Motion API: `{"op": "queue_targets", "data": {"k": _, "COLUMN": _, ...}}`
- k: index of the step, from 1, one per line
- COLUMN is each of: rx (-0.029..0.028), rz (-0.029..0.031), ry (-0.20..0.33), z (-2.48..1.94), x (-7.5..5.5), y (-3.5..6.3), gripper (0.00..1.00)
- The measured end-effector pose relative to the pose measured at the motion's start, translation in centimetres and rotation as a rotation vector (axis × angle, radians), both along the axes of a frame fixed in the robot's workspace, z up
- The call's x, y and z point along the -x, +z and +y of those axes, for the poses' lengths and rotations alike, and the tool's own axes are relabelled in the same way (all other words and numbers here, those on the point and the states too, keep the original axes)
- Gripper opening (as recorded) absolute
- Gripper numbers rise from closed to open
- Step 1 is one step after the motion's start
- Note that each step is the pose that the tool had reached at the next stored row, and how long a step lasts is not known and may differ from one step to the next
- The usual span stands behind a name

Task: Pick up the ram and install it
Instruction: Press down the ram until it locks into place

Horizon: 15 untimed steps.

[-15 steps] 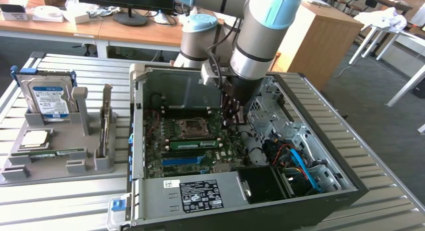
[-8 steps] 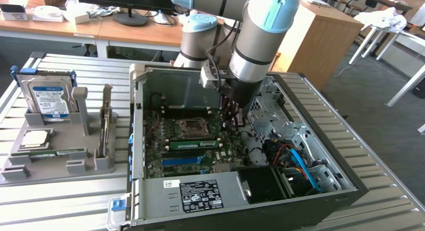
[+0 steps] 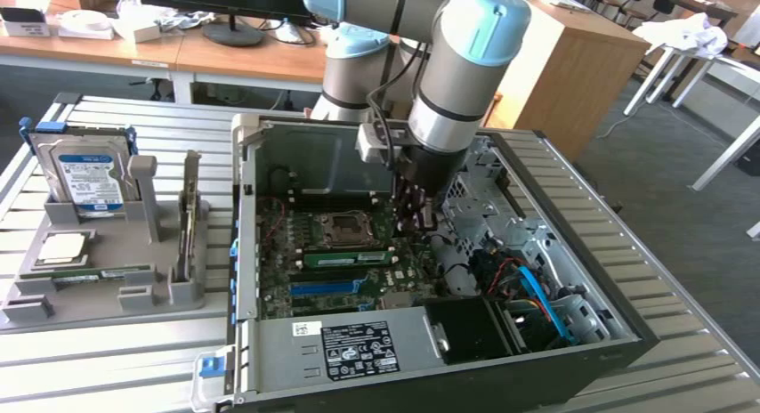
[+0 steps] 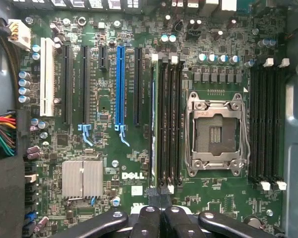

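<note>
Pincer [image 3: 416, 219] is closed on nothing, poised over the memory slots [image 4: 169, 124]. Your ram [image 3: 344, 255] stands in a slot at its eight o'clock, so you appear to be at the seating step. That calls for even, straight-down pressure.

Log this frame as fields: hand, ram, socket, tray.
hand: hand shut, nothing between its fingers, over the motherboard
ram: ram stands in a slot beside the CPU socket
CPU socket: CPU socket has no chip in it
tray: grey tray, outside the case on the exterior view's left
tray contents: hard drive, expansion card, second green stick
</note>
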State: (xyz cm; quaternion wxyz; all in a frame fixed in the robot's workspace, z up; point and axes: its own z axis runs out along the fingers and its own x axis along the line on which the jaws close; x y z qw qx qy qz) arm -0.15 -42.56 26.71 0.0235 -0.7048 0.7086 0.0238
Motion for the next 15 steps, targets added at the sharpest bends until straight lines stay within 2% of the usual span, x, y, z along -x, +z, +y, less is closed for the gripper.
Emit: {"op": "queue_targets", "data": {"k": 15, "rx": 0.0, "rz": 0.0, "ry": 0.0, "z": 0.0, "x": 0.0, "y": -1.25, "gripper": 0.1}}
